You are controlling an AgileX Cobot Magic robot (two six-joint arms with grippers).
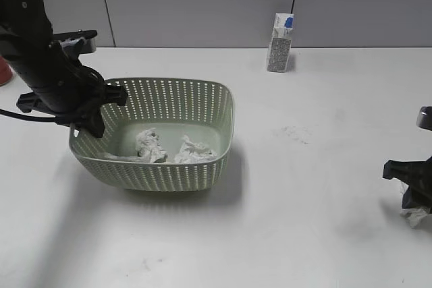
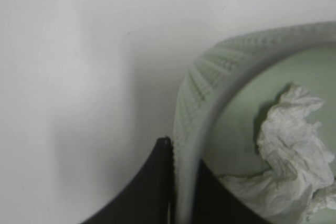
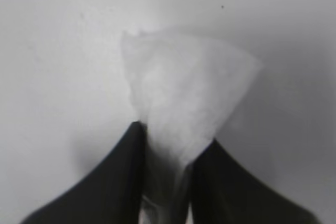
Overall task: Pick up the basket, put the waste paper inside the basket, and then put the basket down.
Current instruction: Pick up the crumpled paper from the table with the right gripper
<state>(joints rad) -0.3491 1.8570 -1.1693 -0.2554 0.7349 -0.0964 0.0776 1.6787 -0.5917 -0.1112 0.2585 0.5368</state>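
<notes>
Right gripper [image 3: 167, 145] pinches the last paper wad [image 3: 184, 98], fingers [image 3: 113, 182] closed on it, low over the surface [image 1: 304, 220] at far right. Basket [image 1: 202, 99] lies well to its left, long axis across the view, two wads [image 1: 169, 148] inside. Left gripper [image 2: 181, 182] clamps the basket's left rim. Right gripper is cut off in the exterior view; can't tell whether the basket is lifted.

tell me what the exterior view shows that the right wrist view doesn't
Only the exterior view shows the basket with two waste paper wads inside, the left claw clamped on its left rim, and the carton at the back. Only the right wrist view shows, close up, the fingers pinching the third wad. Both show the right claw gripping that wad over the white table.
</notes>
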